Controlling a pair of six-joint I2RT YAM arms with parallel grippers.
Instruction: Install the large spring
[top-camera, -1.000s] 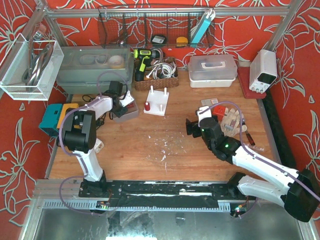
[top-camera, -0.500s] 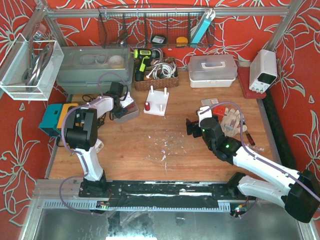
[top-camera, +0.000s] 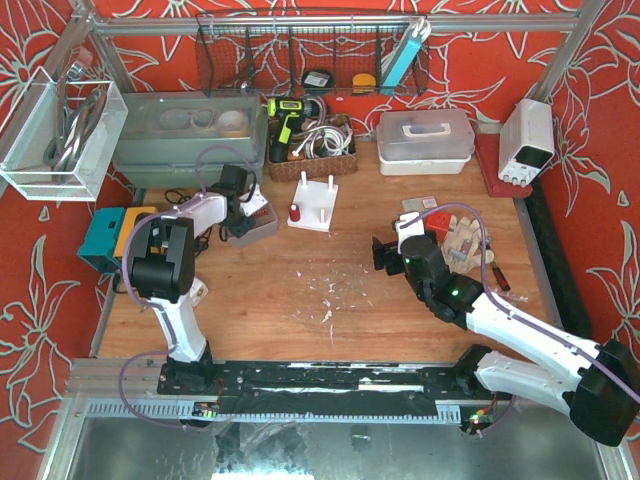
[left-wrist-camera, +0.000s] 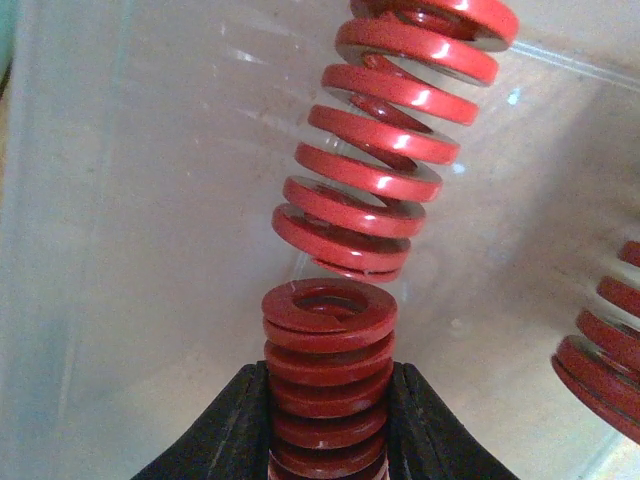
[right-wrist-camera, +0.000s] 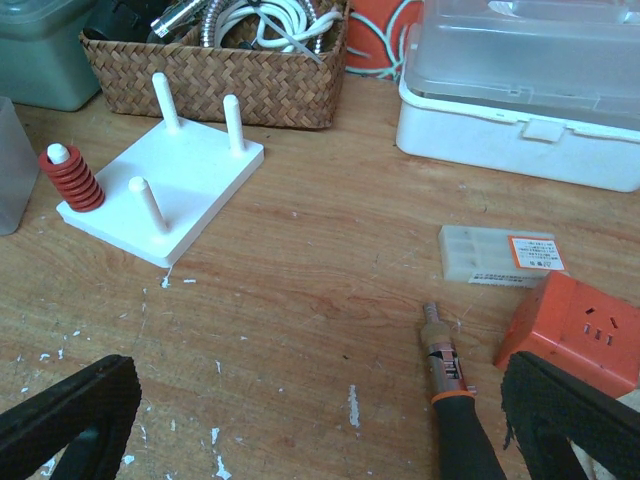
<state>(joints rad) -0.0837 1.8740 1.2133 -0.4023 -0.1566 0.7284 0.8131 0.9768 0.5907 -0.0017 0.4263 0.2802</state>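
Large red coil spring (left-wrist-camera: 390, 150) tilted in clear plastic bin (left-wrist-camera: 130, 200), rear left of wooden counter (top-camera: 300, 290).
Left claw (left-wrist-camera: 328, 400) clamped on narrower red spring (left-wrist-camera: 328, 345) just below it; right claw (right-wrist-camera: 320, 410) spread wide open over counter, white peg board (right-wrist-camera: 190, 180) ahead.

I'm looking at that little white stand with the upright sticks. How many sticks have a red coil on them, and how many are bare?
Pegs wearing a red spring: 1
Bare pegs: 3
Total pegs on the white base: 4
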